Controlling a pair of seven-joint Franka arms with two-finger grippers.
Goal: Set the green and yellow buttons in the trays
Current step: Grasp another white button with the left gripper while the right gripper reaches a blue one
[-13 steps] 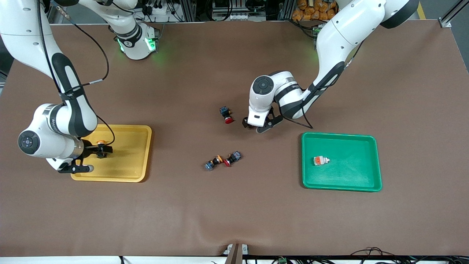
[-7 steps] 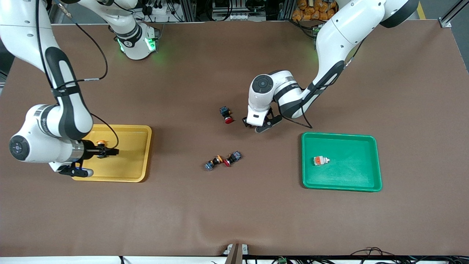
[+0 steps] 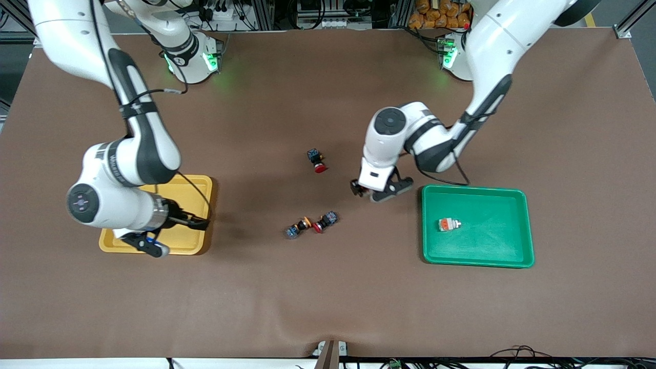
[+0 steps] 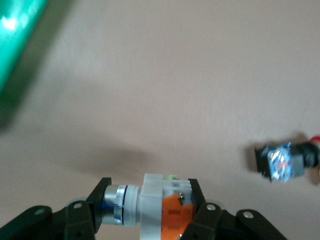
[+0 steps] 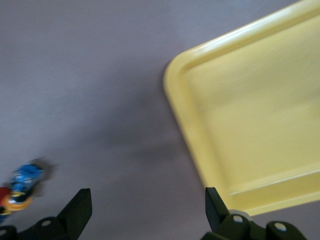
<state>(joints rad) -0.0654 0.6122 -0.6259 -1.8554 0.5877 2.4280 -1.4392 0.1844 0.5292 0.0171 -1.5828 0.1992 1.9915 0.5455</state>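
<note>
White-grey button [image 4: 159, 210] between left fingers [image 4: 202, 220]

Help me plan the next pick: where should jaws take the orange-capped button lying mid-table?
Probably by the dark body of the orange-capped button, from straight above, jaws across its sides. It lies flat with its cap against the red-capped button, leaving little room there.

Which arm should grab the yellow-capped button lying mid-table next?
Probably the right. The right gripper is open and empty beside the yellow tray, while the left gripper holds a white-grey button, bound for the green tray.
</note>
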